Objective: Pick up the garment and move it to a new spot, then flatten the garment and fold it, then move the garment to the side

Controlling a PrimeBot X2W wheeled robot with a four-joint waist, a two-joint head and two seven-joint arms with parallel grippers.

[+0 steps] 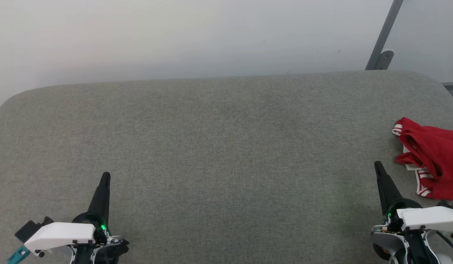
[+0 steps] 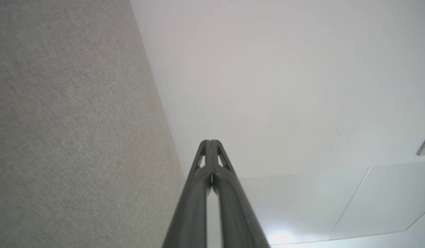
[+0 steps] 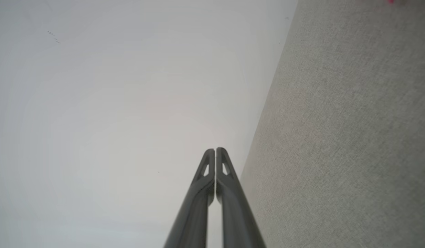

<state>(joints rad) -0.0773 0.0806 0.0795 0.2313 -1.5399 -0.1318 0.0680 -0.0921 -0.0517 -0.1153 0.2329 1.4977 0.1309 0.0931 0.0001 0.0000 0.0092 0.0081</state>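
The garment (image 1: 433,161) is a crumpled red jersey with red-white striped trim, lying at the right edge of the grey fabric surface (image 1: 226,146) and cut off by the head view's border. My right gripper (image 1: 377,165) is shut and empty, just left of the garment and apart from it. Far across at the lower left, my left gripper (image 1: 106,175) is shut and holds nothing. Each wrist view shows its own fingers pressed together: the left gripper (image 2: 210,141) and the right gripper (image 3: 215,150), both pointing past the surface's far edge toward the wall.
A pale wall (image 1: 175,36) rises directly behind the surface's far edge. A grey metal bar with a bracket (image 1: 383,44) leans at the back right. The grey surface (image 3: 353,137) has rounded far corners.
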